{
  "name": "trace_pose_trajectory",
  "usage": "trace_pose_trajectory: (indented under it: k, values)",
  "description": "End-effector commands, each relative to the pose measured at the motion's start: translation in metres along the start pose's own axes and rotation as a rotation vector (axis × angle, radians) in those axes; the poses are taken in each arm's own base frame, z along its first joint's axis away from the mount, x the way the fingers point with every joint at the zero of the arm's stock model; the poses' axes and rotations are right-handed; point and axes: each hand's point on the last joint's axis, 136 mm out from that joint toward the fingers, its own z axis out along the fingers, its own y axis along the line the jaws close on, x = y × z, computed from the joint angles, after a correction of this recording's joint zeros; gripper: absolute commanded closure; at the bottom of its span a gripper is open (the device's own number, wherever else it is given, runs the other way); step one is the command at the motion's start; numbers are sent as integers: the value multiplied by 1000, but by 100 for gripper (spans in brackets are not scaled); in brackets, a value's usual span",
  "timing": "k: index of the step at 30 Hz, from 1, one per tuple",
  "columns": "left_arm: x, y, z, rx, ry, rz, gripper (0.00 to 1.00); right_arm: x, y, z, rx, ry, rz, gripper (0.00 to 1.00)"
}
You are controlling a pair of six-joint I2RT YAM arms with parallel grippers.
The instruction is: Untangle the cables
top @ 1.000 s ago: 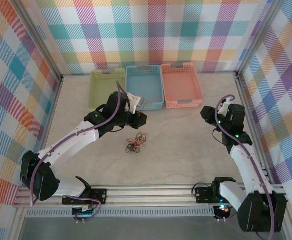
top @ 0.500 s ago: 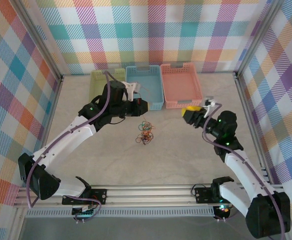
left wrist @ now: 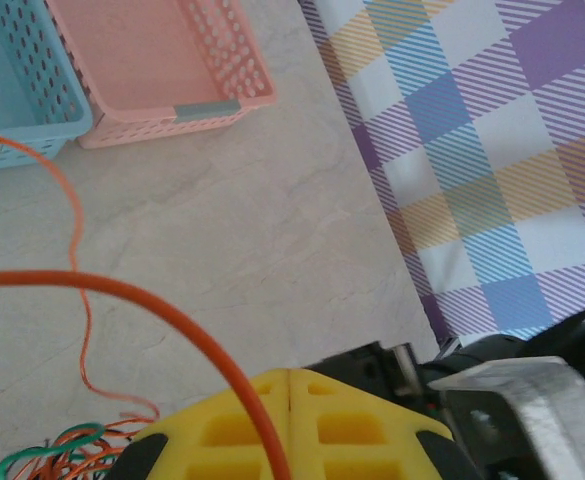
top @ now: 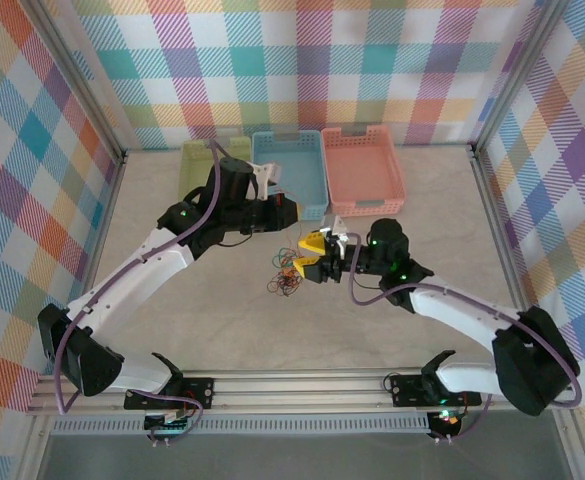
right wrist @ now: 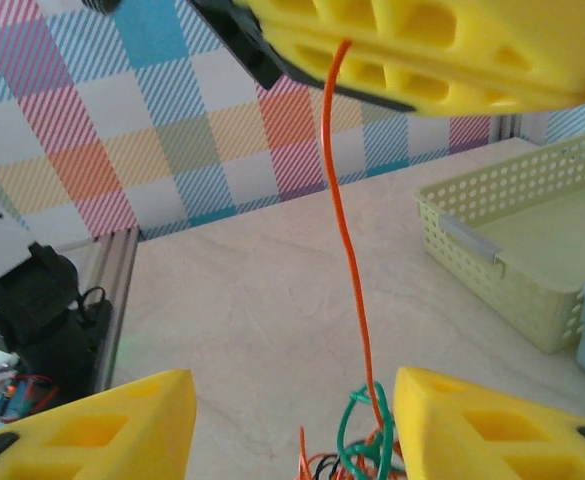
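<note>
The cables point(top: 286, 277) lie as one small orange, green and black knot on the table point(top: 392, 310), near the middle. Over the last second the knot has slid a little toward 2 o'clock. One orange strand point(right wrist: 350, 230) now rises out of it, nearly straight, to the left gripper point(top: 290, 212), which hangs at 12 o'clock from the knot, just short of the blue basket point(top: 287, 136).

That gripper's jaws are pressed together with the strand pinched in the seam between them; you can see the strand enter that seam in the left wrist view.

The bigger change is on your right. A second ago that arm was folded back by the wall at 3 o'clock; it has swung across, and the right gripper point(top: 315, 258) now sits at 2 o'clock, just beside the knot.

Its jaws have been widening and stand well apart. In the right wrist view the yellow fingers point(right wrist: 102, 420) flank the hanging strand and the top of the knot, holding nothing and, as far as I can tell, touching nothing.

I'd say you are set up for a two-handed pull: one strand held high, the second hand ready to pin or pick the rest.
</note>
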Motion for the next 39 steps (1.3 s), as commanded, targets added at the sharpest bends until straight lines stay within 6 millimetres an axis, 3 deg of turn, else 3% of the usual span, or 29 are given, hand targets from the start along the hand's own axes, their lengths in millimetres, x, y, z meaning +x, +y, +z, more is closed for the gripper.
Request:
trace_pose_trajectory:
  k: [1,9,14,16,29,39]
  values:
    - [-1,-15,-9,30,8,-4,100,-30,3,6,-26,-83,-208,43]
    - [7,-28,-9,58,27,10,100,-27,2,16,-67,-94,-257,45]
    - [8,-42,-10,90,39,18,100,-21,-3,28,-87,-67,-249,59]
    - [8,-46,-11,98,40,25,100,-18,-4,30,-95,-69,-246,61]
    - [-4,-79,-30,173,8,45,100,29,-17,39,-74,-49,-162,68]
    - [-18,-91,-37,184,-24,53,100,55,-22,40,-64,-8,-123,70]
